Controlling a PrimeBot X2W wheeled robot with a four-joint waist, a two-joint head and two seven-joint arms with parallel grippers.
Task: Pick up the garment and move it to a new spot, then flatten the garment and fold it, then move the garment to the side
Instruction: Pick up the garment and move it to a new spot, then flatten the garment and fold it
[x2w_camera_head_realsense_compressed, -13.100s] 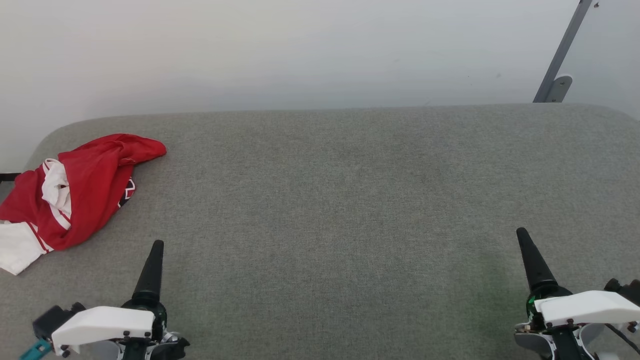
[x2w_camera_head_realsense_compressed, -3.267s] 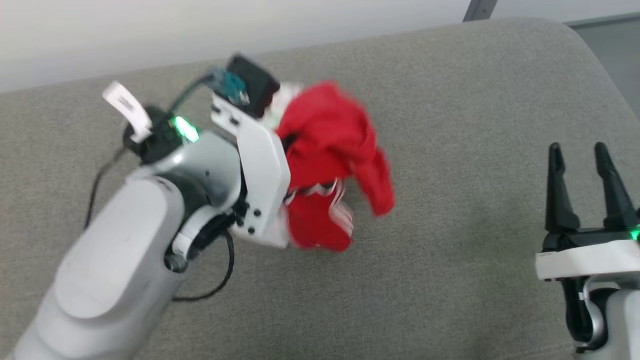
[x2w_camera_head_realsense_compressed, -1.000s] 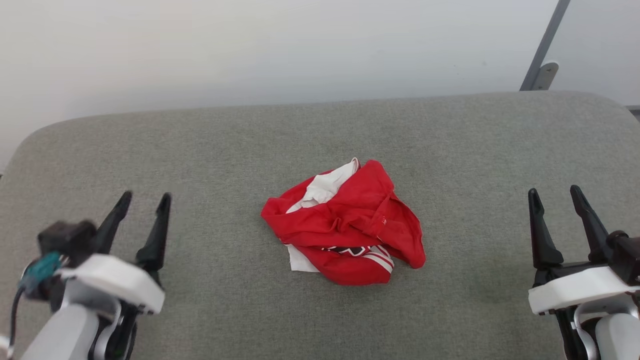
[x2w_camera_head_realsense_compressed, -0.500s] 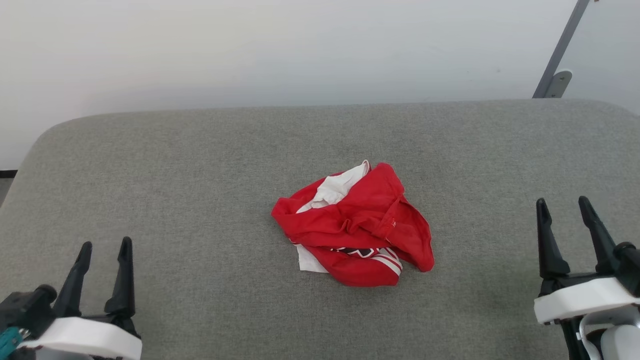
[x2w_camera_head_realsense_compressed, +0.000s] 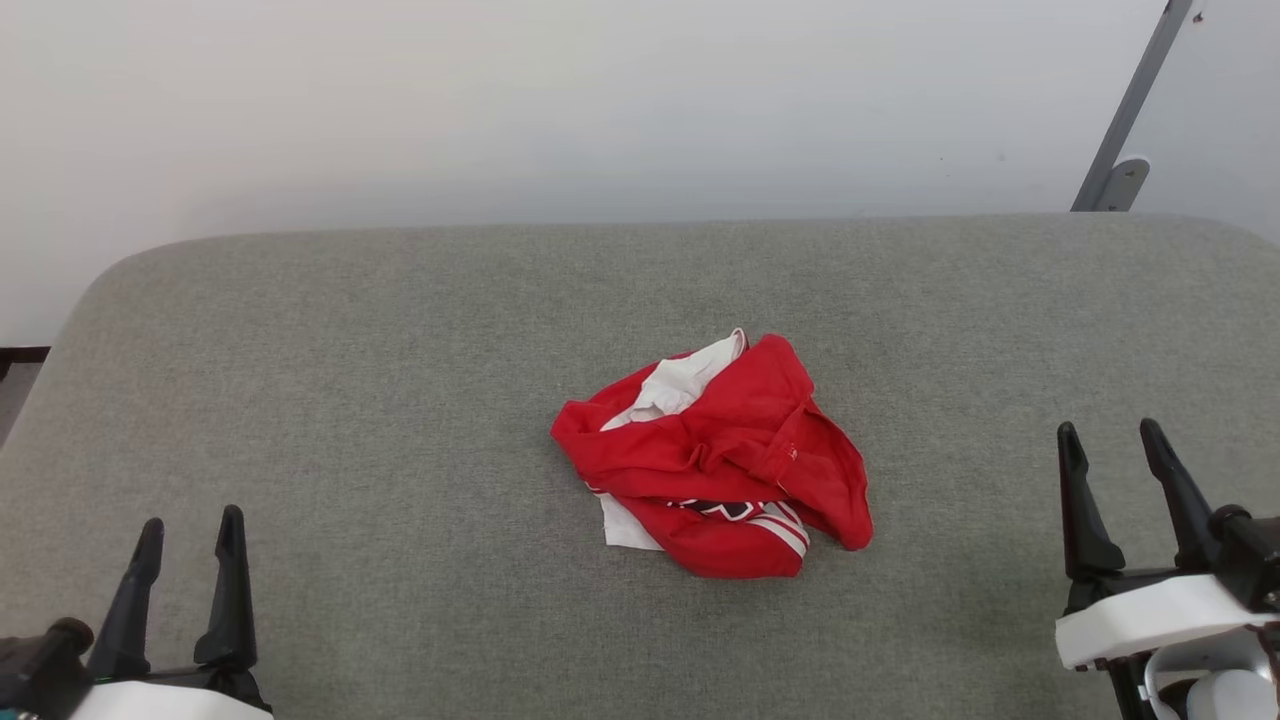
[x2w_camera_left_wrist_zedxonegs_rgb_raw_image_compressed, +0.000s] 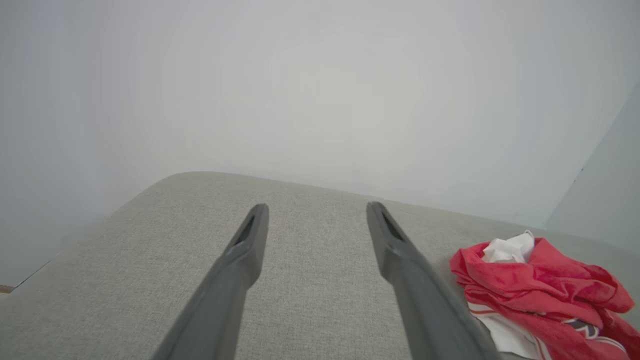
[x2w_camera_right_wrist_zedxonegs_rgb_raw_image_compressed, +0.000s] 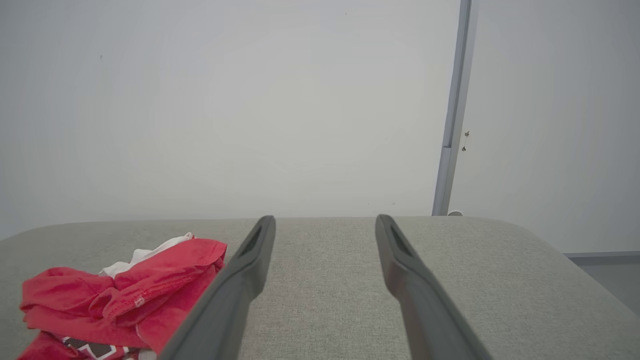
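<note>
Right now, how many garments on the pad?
1. The garment lies crumpled at the middle of the grey padded surface; anything bunched underneath would be hidden.

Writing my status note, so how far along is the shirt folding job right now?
Done: the shirt has been moved from the left edge to the middle of the table. In hand: nothing; the left gripper and right gripper wait nearby, jaws open. Left: flattening, folding, moving it aside; it lies crumpled.
</note>
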